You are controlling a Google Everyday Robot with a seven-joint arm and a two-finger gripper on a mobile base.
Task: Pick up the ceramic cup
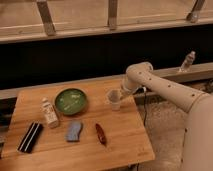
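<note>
Wooden table [125, 142] fills the lower left, set against a dark wall with a pale ledge and metal railing posts above.

Ceramic cup [114, 98] is near the table's far right edge, to the right of the green plate [70, 101] and apart from it. Cup is upright, rim up; can't tell if its base is on the wood or just off it.

Gripper [121, 93] is at the cup's right side, right against the rim and upper wall. White arm [165, 87] comes in from the lower right, bends at an elbow above the table's back right corner and drops to the cup. Can't tell if the gripper has a hold on the cup; the contact area isn't resolvable.

Other items on the table:
- small white bottle [49, 112], upright, left of the plate
- black and white striped flat object [30, 137], front left
- blue sponge-like pad [74, 130], in front of the plate
- dark red oblong item [100, 133], right of the pad

Clear plastic bottle [187, 61] stands on the ledge at far right, well apart from the table.
</note>
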